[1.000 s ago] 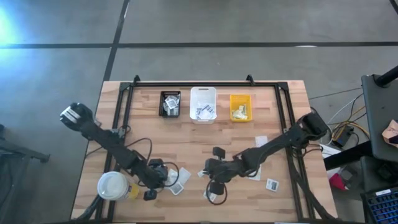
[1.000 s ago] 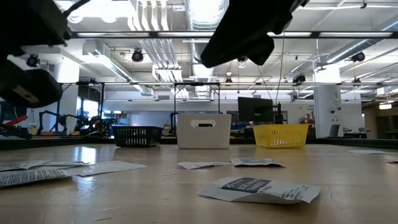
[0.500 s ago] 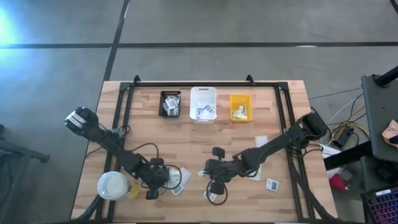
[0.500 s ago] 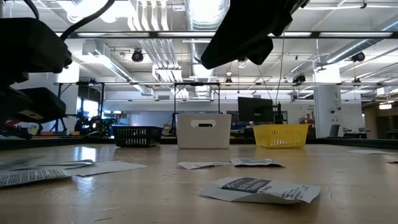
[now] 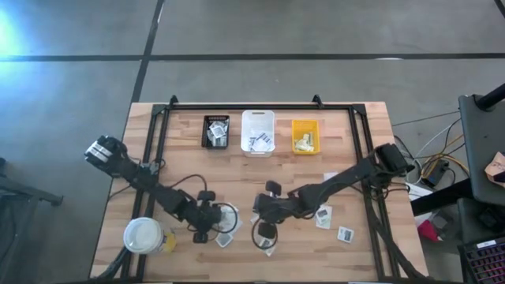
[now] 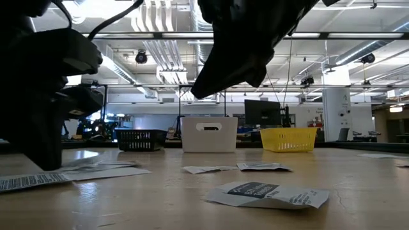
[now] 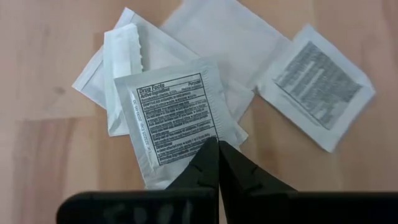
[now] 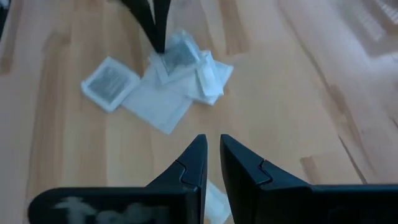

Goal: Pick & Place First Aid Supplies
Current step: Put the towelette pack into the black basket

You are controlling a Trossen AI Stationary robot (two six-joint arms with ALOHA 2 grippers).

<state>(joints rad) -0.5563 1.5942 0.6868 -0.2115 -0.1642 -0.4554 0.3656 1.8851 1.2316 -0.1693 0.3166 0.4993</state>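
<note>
Paper-thin, light and floppy, the printed packet [image 7: 174, 121] suits an edge hold: left end effector [image 7: 217, 152] shut, empty, at its rim, right end effector [image 8: 212, 152] narrowly parted, empty.

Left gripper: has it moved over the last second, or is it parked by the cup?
Yes. In the high view the left gripper has travelled away from the white-lidded cup toward the table's middle, and is now shut, empty, at a printed packet in the pile.
</note>
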